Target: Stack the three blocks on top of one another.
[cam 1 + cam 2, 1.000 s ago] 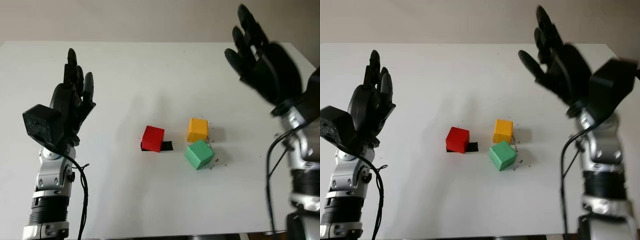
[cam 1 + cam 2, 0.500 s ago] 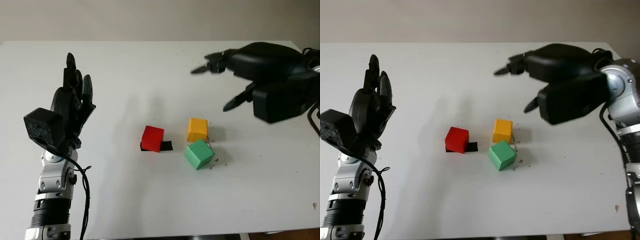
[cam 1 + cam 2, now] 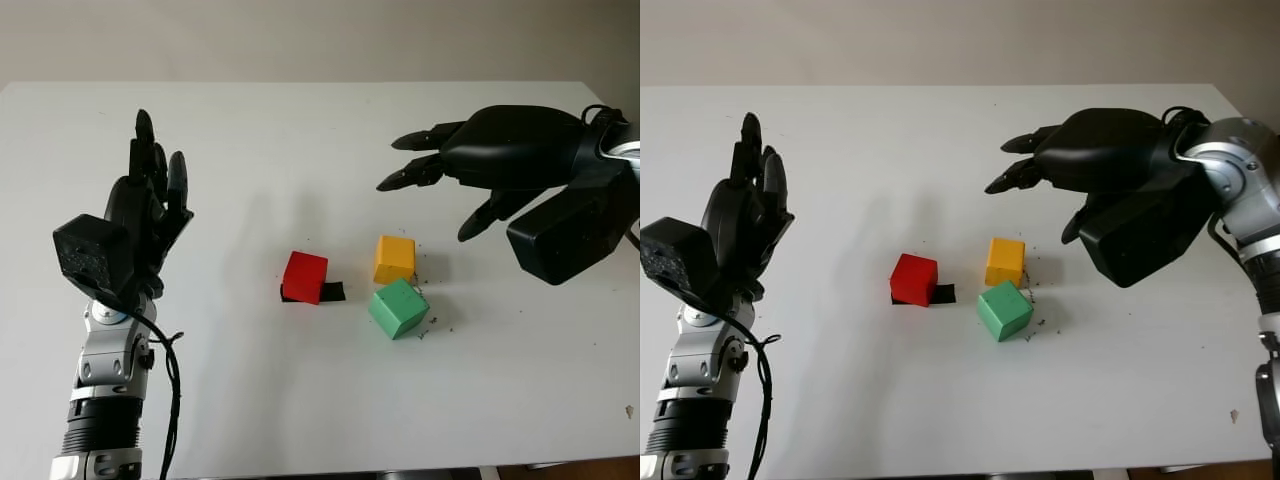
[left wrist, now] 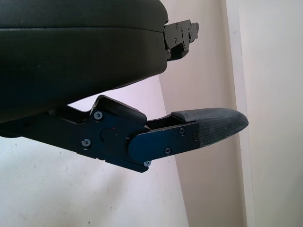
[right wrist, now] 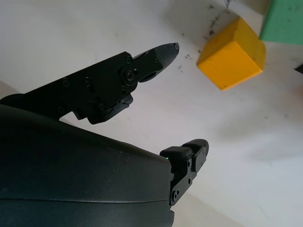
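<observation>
Three blocks lie apart near the middle of the white table (image 3: 300, 400). The red block (image 3: 306, 276) sits on a small black patch (image 3: 334, 292). To its right is the yellow block (image 3: 394, 258), and the green block (image 3: 398, 308) lies just in front of the yellow one. My right hand (image 3: 435, 170) hovers open, palm down, above and behind the yellow block, which the right wrist view shows as yellow block (image 5: 231, 54) beside a green corner (image 5: 285, 21). My left hand (image 3: 150, 190) is held upright and open at the left, well away from the blocks.
Dark specks are scattered on the table around the yellow and green blocks. The table's far edge meets a plain wall; its right edge runs under my right arm (image 3: 575, 220).
My right hand has tipped from upright at the far right to palm down and swung left toward the blocks. The left hand and the blocks have stayed put.
</observation>
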`<control>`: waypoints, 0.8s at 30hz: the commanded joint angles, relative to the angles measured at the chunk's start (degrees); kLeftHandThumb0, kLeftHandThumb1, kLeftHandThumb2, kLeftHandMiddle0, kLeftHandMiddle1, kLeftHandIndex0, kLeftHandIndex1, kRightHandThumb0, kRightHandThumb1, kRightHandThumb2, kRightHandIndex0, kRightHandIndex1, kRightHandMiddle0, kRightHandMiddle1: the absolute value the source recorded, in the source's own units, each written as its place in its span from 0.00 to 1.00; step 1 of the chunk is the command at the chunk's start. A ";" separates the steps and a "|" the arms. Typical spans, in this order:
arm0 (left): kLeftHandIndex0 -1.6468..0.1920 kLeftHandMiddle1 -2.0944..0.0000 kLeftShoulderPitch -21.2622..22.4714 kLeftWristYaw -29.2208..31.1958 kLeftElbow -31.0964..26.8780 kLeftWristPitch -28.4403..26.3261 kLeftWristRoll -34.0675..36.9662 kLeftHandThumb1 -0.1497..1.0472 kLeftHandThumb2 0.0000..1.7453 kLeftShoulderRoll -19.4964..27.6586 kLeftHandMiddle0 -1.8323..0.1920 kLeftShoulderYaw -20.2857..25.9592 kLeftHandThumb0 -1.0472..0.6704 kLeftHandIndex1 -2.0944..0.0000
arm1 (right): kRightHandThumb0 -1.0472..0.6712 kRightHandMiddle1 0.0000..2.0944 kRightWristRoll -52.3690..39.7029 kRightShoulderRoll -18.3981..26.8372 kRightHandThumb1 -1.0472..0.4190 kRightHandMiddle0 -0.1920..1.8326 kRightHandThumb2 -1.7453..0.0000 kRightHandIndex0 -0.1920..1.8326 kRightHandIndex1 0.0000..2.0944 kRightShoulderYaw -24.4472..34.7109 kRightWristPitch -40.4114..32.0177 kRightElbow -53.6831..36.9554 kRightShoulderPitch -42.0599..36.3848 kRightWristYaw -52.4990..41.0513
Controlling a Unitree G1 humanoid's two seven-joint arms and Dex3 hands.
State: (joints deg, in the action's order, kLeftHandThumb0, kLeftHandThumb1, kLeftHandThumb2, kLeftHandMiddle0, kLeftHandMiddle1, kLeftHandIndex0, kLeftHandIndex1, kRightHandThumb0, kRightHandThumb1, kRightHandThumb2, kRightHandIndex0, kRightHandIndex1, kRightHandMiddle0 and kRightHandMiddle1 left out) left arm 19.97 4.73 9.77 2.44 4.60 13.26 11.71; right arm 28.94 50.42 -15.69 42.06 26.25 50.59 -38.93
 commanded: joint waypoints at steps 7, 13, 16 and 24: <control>1.00 0.98 -0.25 0.21 -0.61 0.16 -0.30 1.00 0.37 0.79 1.00 -0.02 0.16 0.99 | 0.40 0.04 2.28 -1.65 0.12 0.28 0.96 0.14 0.02 -1.84 6.58 6.24 -0.35 5.31; 0.99 0.98 -0.32 0.15 -1.04 -0.49 0.05 1.00 0.37 0.69 0.99 0.32 0.16 0.98 | 0.38 0.04 3.76 -2.62 0.11 0.28 0.97 0.13 0.02 -3.17 8.67 9.90 -0.22 7.92; 1.00 0.98 -0.31 0.76 -0.67 -0.03 0.22 1.00 0.37 0.87 0.99 0.27 0.16 0.98 | 0.38 0.03 5.26 -2.76 0.10 0.26 0.96 0.11 0.01 -4.09 9.10 10.39 0.03 8.23; 0.99 0.97 -0.50 0.71 -1.14 -0.76 0.04 1.00 0.37 0.87 0.99 0.29 0.16 0.98 | 0.37 0.04 7.15 -3.32 0.11 0.27 0.97 0.12 0.02 -5.55 10.56 12.75 0.00 10.99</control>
State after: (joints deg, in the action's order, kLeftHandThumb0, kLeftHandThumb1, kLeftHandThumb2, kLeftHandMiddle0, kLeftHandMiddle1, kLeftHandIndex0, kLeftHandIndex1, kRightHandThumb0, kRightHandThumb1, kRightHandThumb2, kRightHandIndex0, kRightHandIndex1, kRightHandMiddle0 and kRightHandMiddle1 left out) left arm 19.87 5.34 9.75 1.81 4.62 13.33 11.87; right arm 35.91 47.17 -21.01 52.14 38.50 50.29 -28.52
